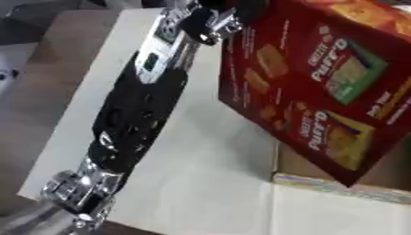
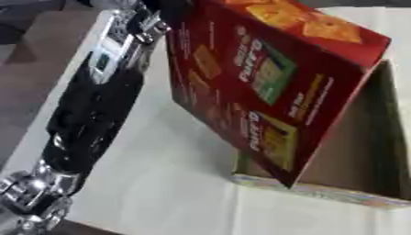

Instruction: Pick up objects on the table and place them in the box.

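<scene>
White desk under your view; red cracker carton hung tilted, lower corner above open cardboard box. Your left arm reached toward carton top; hand hidden, grip unreadable. Risk: carton catching box rim, tipping out.

Tilted red cracker carton, lower corner above the open cardboard box.

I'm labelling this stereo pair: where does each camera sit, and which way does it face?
Left eye view: head camera, looking down at the white table; the left arm runs up to the tilted red cracker carton.
Right eye view: same head, showing more of the open brown cardboard box.
Shared: arm, carton, box, table.
</scene>
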Action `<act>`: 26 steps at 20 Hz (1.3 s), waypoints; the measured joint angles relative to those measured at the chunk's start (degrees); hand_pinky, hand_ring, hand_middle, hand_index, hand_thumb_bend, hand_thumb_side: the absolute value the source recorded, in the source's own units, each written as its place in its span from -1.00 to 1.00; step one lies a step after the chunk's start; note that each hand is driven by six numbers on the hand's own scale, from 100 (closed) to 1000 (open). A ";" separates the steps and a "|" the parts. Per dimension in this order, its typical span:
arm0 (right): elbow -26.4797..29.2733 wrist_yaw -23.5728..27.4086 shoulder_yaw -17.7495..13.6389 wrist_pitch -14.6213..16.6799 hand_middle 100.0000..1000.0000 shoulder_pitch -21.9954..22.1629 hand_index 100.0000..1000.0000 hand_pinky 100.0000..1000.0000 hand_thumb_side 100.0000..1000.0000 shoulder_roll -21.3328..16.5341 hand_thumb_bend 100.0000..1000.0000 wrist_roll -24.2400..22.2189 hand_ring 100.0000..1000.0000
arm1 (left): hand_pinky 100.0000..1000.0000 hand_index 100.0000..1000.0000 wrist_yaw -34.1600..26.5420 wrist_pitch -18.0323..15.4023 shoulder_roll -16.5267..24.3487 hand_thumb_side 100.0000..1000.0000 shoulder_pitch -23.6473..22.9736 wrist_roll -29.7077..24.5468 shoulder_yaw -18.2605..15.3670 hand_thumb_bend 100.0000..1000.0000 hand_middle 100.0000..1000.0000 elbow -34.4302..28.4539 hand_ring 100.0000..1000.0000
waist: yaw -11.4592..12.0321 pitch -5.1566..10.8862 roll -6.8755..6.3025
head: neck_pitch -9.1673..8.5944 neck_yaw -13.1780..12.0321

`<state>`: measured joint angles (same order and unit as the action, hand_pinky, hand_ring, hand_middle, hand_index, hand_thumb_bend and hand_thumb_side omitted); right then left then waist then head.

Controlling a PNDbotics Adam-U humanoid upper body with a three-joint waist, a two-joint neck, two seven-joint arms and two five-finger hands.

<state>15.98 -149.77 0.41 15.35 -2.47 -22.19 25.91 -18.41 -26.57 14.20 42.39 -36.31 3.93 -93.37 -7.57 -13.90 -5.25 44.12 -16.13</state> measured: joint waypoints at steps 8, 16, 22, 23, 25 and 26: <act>0.92 0.00 0.29 1.80 0.24 -0.61 0.49 -0.46 1.00 0.24 -1.00 -1.08 -0.03 | -1.00 -0.06 5.95 -3.77 -2.44 -0.18 1.68 3.77 -0.10 -1.00 -0.20 1.31 -0.39 | -1.57 -0.65 -0.62 | 0.00 0.49; 1.50 0.00 0.29 1.65 0.24 -0.61 0.49 -0.46 1.00 0.25 -1.00 -1.36 -0.03 | -1.00 -0.09 9.81 -6.76 -3.25 -0.34 1.92 6.75 -1.33 -1.00 -0.22 2.15 -0.41 | -1.80 -1.08 -0.67 | 0.00 0.49; 1.83 0.00 0.34 1.56 0.24 -0.77 0.49 -0.46 1.00 0.25 -1.00 -1.26 -0.03 | -1.00 -0.09 11.57 -8.08 -4.36 -0.01 1.22 8.06 -1.46 -1.00 -0.21 2.52 -0.38 | -2.29 -1.71 -0.67 | 0.00 0.49; 1.85 0.00 0.39 1.56 0.24 -1.04 0.49 -0.46 1.00 0.25 -1.00 -1.26 -0.03 | -1.00 -0.08 11.61 -8.03 -4.88 0.00 0.70 8.01 -1.49 -1.00 -0.21 2.52 -0.37 | -2.39 -1.78 -0.67 | 0.00 0.49; 1.87 0.00 0.48 1.60 0.24 -1.24 0.49 -0.46 1.00 0.25 -1.00 -1.26 -0.03 | -1.00 -0.06 11.58 -7.64 -6.04 0.00 -0.54 7.51 -1.53 -1.00 -0.18 2.47 -0.32 | -2.73 -1.96 -0.78 | 0.00 0.50; 1.87 0.00 0.58 1.66 0.24 -1.37 0.49 -0.46 1.00 0.25 -1.00 -1.28 -0.02 | -1.00 -0.06 11.53 -7.34 -6.55 0.00 -1.13 7.21 -1.52 -1.00 -0.18 2.44 -0.31 | -2.99 -2.15 -0.86 | 0.00 0.51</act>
<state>17.85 -149.77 0.99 17.01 -3.84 -21.94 24.63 -6.88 -33.92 7.65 41.26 -29.10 2.41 -90.93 -10.56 -16.05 -6.11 44.12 -15.63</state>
